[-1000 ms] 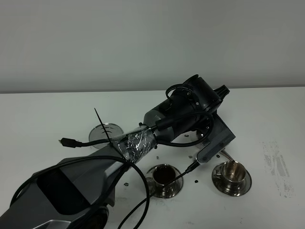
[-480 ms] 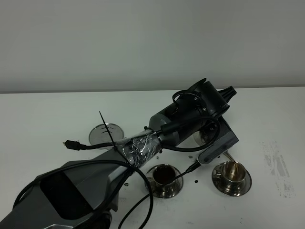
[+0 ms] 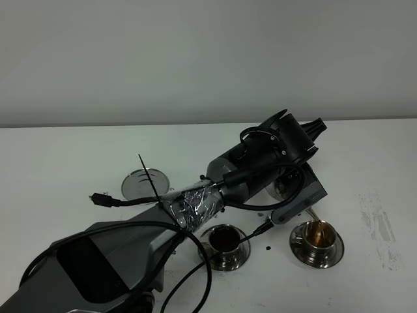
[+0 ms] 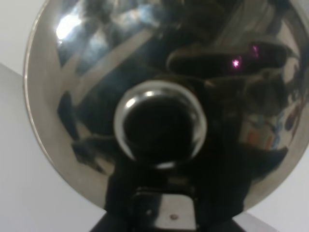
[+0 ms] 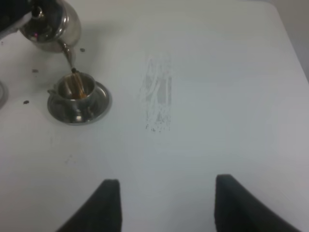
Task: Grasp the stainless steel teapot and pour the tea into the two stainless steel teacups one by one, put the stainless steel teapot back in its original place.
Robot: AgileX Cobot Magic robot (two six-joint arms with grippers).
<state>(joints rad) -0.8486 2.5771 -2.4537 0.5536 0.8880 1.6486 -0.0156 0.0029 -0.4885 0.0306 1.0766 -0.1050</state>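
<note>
Teapot point(image 5: 50, 24) is hanging tilted over the right cup point(image 3: 317, 236), held up off the surface point(image 3: 65, 156).

Nearest the high camera, the left arm point(image 3: 104, 261) is rising from the lower left. A foil-wrapped section point(image 3: 192, 203) and loose black cables point(image 3: 195, 264) are trailing along it.

Just past the arm, two cups are sitting side by side, each on a saucer point(image 3: 329, 255). The left cup point(image 3: 225, 253) is holding dark tea point(image 3: 225, 238). The right cup is taking a thin amber stream point(image 5: 73, 79) from the spout point(image 5: 66, 52). A few dark specks point(image 3: 268, 248) are lying between them. A grey scuff point(image 3: 378, 222) is marking the surface to the right of the right cup. The right tool point(image 5: 169, 208) is hovering on the scuff's other side, its fingers spread wide and gripping nothing.

Just behind the cups, the left tool point(image 3: 296, 195) is clamping fully closed on the teapot. The arm is hiding the exact spot it is gripping. In the left wrist view the domed lid point(image 4: 72, 96) and its knob point(image 4: 159, 125) are filling the frame.

Farther back on the left, a round shiny disc point(image 3: 144, 182) is lying flat, well apart from the cups. A pale wall point(image 3: 195, 59) is closing off the far side.
</note>
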